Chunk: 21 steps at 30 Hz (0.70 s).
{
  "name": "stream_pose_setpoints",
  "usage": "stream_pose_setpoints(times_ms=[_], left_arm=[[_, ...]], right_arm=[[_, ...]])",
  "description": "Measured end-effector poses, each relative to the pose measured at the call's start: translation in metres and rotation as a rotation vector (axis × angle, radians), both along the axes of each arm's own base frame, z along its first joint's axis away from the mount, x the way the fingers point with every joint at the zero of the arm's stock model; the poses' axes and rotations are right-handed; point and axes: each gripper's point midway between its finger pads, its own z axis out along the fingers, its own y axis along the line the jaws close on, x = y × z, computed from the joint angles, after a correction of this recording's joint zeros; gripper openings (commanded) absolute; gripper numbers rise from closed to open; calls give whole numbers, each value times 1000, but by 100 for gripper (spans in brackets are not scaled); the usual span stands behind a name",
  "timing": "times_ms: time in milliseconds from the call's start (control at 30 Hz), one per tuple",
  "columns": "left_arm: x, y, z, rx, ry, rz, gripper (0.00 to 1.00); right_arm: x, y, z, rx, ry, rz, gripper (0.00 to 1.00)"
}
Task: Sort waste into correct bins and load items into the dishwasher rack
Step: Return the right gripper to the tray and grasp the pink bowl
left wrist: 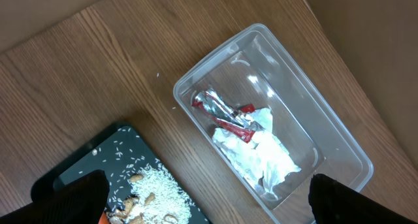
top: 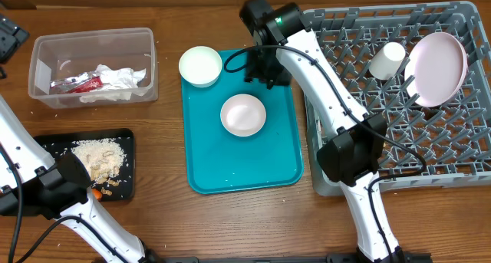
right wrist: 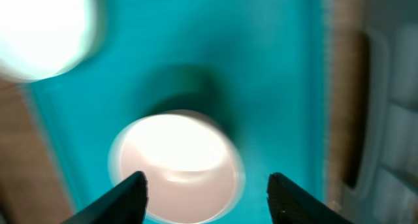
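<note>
**Overhead view: I am going for a bowl**

I am working on the loading step. The large round pink plate (top: 436, 67) and the white cup (top: 387, 60) are sitting in the big square grey plastic rack (top: 460, 152). Two small white bowls are waiting on the flat teal tray (top: 230, 175): the corner bowl (top: 200, 66) and the middle bowl (top: 243, 114). I am not seeing a chopstick or a fork.

The waste looks sorted. The crumpled white paper napkin (top: 115, 83) and the red wrapper (top: 77, 84) are lying in the clear plastic tub (top: 46, 44). The beige crumbly food bits (top: 96, 157) are in the shallow black tray (top: 54, 144), with the orange carrot (top: 97, 192) at its near edge.

My right arm is reaching across the far half of the teal tray. In the right wrist view the right gripper (right wrist: 208, 194) is holding its jaws apart with the middle bowl showing between them. The picture is blurry, so I cannot tell if they are touching it.

Next, I think I need to go down, pinch the bowl's rim, lift it and carry it to the rack.

My left arm is bending high at the near left corner. The left gripper (left wrist: 208, 209) is wide open, holding nothing, looking down at the tub and the black tray.
</note>
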Motion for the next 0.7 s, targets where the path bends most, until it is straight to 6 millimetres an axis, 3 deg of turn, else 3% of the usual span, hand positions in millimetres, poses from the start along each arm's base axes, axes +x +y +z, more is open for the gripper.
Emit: stream_pose_setpoints(times_ms=[133, 300, 467, 567, 700], left_arm=[[0, 0, 0, 0, 0, 0, 100], [0, 0, 0, 0, 0, 0, 100], [0, 0, 0, 0, 0, 0, 100], [0, 0, 0, 0, 0, 0, 100], [0, 0, 0, 0, 0, 0, 100]], right_arm=[[-8, 42, -1, 70, -42, 189, 64], [-44, 83, -38, 72, 16, 335, 58], [-80, 84, -80, -10, 118, 375, 54], [-86, 75, -95, -64, 137, 366, 45], [-83, 73, -100, -80, 127, 355, 33]])
